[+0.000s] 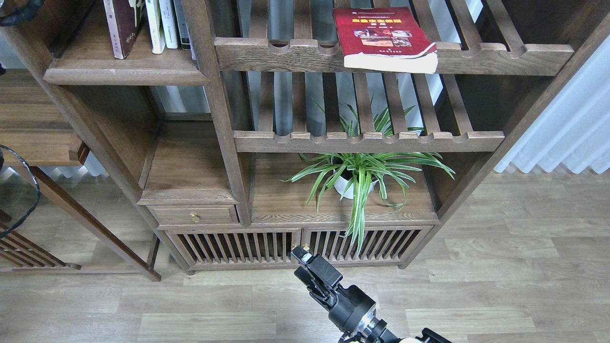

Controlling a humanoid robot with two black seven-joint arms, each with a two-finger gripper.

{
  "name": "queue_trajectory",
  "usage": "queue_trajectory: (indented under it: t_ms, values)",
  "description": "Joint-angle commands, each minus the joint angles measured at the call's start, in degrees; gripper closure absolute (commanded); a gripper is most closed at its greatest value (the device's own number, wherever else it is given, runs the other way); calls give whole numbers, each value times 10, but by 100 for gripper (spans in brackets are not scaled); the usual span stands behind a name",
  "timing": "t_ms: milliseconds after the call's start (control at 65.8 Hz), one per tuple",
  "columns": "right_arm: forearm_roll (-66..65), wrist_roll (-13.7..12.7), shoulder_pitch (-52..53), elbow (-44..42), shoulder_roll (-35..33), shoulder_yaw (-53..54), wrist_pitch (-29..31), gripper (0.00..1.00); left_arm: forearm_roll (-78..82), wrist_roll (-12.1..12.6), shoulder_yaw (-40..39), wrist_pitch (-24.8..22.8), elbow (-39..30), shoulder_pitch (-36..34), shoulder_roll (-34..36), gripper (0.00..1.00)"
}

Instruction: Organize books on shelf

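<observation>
The red book (381, 35) with a yellow title and photos lies flat on the upper slatted rack (500, 55), its front edge overhanging the notched rail. The dark maroon book (123, 26) stands leaning on the solid dark-brown shelf (126, 71) at the upper left, next to a few pale-spined books (162, 24). I cannot make out a yellow-green book. My right gripper (301, 253) is low, in front of the cabinet doors and far below the books; it is dark and seen from above. My left gripper is out of view.
A spider plant in a white pot (362, 171) stands on the lower board under a second slatted rack (367, 141). A small drawer (193, 215) is at the lower left. A black cable (28, 190) hangs at the left edge. White curtains (567, 128) are at the right.
</observation>
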Motion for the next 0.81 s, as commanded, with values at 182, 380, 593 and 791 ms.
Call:
queue_trajectory:
  t_ms: [182, 380, 593, 791]
  values:
    - [-1, 0, 1, 0, 0, 0, 0, 1, -2, 0, 0, 0, -20, -10, 1, 53]
    - [-1, -1, -9, 11, 0, -2, 0, 1, -13, 40, 1, 0, -67, -4, 33, 51]
    - [-1, -1, -11, 11, 0, -4, 0, 1, -29, 47, 2, 0, -103, 2, 58, 47]
    - [-1, -1, -12, 11, 0, -4, 0, 1, -51, 49, 2, 0, -199, 42, 108, 46]
